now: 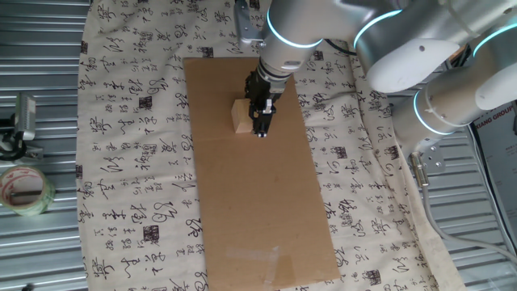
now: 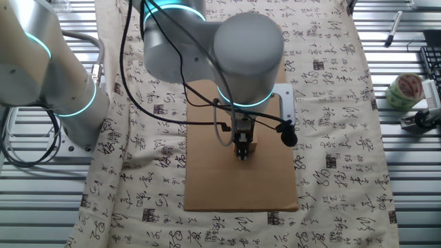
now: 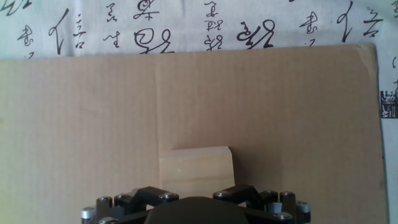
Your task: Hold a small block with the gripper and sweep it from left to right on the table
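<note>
The small block [image 1: 241, 115], a pale tan wooden cube, rests on the brown cardboard sheet [image 1: 258, 210] near its far end. My gripper [image 1: 262, 129] points straight down with its tip at the cardboard. It is shut on the block's right part, and the rest of the block sticks out to the left. In the hand view the block [image 3: 196, 169] sits at bottom centre between the black finger linkages; the fingertips are hidden there. In the other fixed view the gripper [image 2: 242, 154] stands mid-sheet under the arm and hides most of the block. The cream calligraphy cloth [image 1: 129, 145] covers the table.
A tape roll [image 1: 23, 190] lies on the ribbed metal at the left and shows in the other fixed view [image 2: 404, 89] at the right. A pen [image 2: 393, 29] lies beyond it. The cardboard stretches long toward the near end [image 1: 275, 259].
</note>
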`<control>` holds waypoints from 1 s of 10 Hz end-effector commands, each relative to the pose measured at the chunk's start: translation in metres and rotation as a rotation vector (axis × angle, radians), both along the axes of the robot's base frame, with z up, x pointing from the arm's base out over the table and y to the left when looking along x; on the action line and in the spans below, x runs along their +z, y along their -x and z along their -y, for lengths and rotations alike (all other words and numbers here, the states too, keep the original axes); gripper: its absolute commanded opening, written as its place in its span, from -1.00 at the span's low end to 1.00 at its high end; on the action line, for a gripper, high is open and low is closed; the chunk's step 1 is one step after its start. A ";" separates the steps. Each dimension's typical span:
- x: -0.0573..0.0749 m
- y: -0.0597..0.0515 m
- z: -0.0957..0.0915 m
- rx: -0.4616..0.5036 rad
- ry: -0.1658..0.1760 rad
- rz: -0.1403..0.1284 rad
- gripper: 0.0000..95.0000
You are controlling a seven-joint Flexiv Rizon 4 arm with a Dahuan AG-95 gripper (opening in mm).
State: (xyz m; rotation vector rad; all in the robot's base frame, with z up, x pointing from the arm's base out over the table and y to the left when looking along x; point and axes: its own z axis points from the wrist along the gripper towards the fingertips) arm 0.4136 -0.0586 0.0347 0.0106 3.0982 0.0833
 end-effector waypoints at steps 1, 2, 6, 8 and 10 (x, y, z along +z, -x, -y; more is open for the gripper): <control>-0.001 0.000 0.000 -0.001 0.002 0.000 0.60; -0.001 0.000 0.000 -0.001 0.003 0.000 0.60; -0.001 0.000 -0.001 -0.001 0.027 0.003 0.60; -0.002 0.000 -0.001 0.001 0.039 0.003 0.60; -0.002 0.000 -0.001 0.002 0.040 0.004 0.60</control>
